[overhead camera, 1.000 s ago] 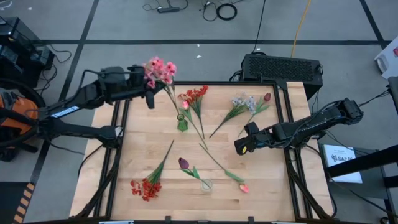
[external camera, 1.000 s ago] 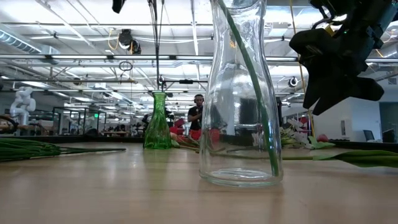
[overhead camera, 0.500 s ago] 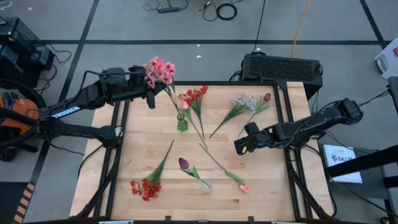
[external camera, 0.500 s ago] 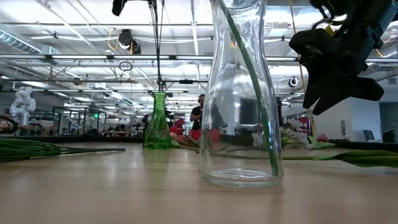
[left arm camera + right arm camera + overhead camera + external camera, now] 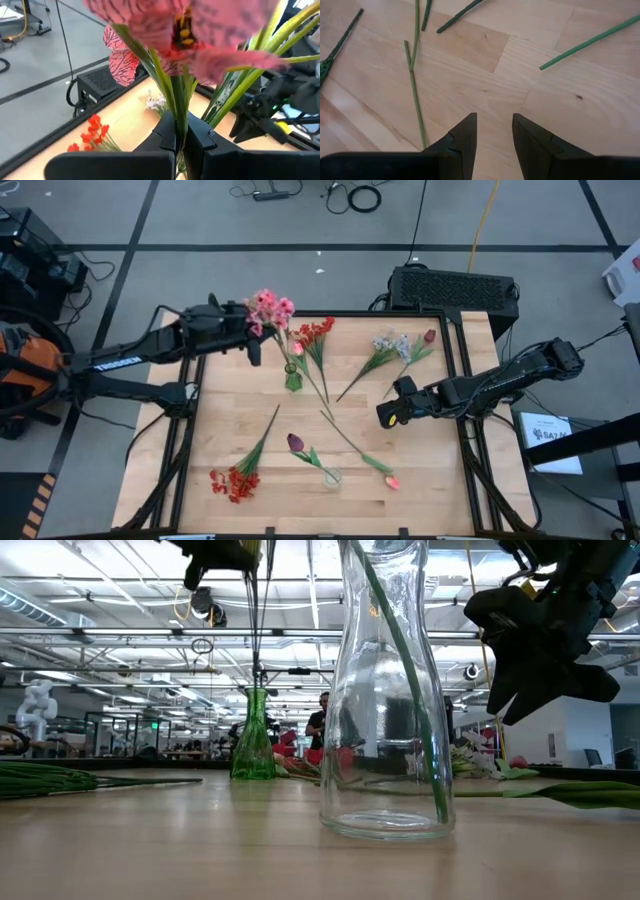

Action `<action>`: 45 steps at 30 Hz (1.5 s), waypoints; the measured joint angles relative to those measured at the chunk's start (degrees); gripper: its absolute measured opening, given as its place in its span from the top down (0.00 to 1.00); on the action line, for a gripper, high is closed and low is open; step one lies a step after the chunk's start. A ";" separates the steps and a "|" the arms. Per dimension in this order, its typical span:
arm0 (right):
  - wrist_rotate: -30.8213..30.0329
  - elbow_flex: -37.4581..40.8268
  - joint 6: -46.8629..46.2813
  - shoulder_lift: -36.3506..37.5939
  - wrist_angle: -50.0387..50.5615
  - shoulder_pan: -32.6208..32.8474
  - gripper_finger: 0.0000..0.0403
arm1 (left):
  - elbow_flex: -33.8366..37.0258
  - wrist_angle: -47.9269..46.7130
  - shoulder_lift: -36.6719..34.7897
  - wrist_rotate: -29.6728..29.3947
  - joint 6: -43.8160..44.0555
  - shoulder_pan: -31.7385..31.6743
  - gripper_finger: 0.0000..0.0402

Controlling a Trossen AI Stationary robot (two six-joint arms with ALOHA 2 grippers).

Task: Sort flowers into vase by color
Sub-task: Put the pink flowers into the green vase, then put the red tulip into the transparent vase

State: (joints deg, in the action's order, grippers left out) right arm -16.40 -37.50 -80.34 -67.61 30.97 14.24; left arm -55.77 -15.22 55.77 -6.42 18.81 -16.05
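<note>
My left gripper [image 5: 257, 333] is shut on a bunch of pink flowers [image 5: 270, 308], high over the table's far left and beside the green vase [image 5: 292, 378]. The stems [image 5: 254, 630] hang down toward the vase's mouth [image 5: 256, 691]; whether they are inside it I cannot tell. My right gripper [image 5: 384, 417] hovers open over bare wood at the right, with nothing between its fingers [image 5: 465, 132]. A clear vase [image 5: 331, 476] near the front holds a dark maroon tulip [image 5: 296, 444] by its stem. Red clusters [image 5: 316, 332], a pale blue sprig [image 5: 391, 343] and a pink bud [image 5: 392, 482] lie flat. My left gripper pinches the pink flowers' green stems [image 5: 178, 107] between its two fingers, just below the blossoms [image 5: 185, 30]. The fingers [image 5: 200, 136] reach in roughly level from the table's left and lie across the stems. The bunch is upright, blossoms above the fingers, stems hanging below.
A second red cluster [image 5: 234, 481] lies at the front left and a maroon tulip [image 5: 429, 336] at the far right. Loose green stems [image 5: 415, 95] cross the wood under my right gripper. A black box [image 5: 455, 288] stands behind the table's far edge.
My left gripper has gone down and toward the table's right, nearer the green vase, still shut on the pink flowers. The bunch has come along upright, its stems hanging lower over the vase.
</note>
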 joint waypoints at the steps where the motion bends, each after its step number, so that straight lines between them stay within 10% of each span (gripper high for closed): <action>1: 0.00 0.00 0.00 0.01 0.00 -0.02 0.71 | 1.22 1.35 0.00 -0.06 0.02 0.04 0.97; 19: 0.00 0.00 0.22 -0.01 -2.33 -0.02 0.71 | 9.73 5.92 0.04 0.18 6.34 0.43 0.88; 35: 0.00 0.00 0.11 -0.01 -3.45 -0.02 0.71 | 9.73 5.59 0.04 0.18 3.71 0.26 0.58; 45: -0.18 0.00 -0.94 0.01 -3.48 -0.02 0.71 | 0.79 -16.52 -0.43 0.14 -3.20 0.26 0.53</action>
State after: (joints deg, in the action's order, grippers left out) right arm -16.58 -37.50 -81.28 -67.59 27.49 14.22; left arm -54.98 -31.74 55.34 -6.28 15.61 -15.79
